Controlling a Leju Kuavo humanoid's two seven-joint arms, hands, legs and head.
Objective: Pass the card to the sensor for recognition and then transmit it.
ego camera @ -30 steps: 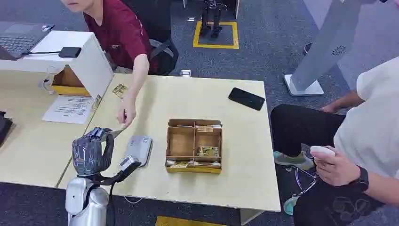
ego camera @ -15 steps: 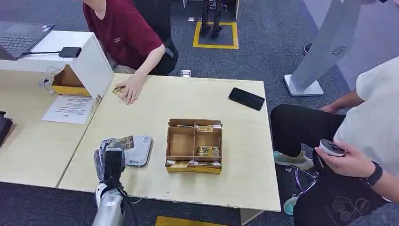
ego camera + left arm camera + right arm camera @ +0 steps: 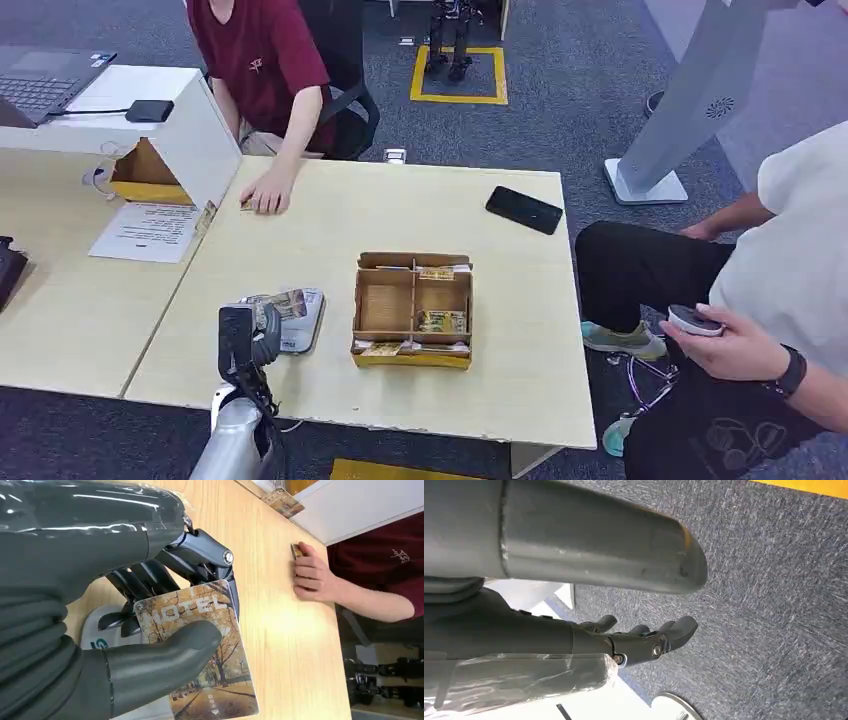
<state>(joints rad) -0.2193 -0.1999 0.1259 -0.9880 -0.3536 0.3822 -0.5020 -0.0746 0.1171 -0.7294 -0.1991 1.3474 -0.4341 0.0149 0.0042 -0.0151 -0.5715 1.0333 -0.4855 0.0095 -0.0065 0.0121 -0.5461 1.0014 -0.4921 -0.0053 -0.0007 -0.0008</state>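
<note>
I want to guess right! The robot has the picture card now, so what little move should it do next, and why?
Probably lower the card flat onto the grey sensor. The left hand holds it just over the sensor's edge, thumb on top, so a small dip should let it be read.

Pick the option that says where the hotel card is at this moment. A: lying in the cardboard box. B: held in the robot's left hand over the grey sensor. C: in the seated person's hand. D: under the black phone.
B: the left hand pinches the card between thumb and fingers above the grey sensor.
</note>
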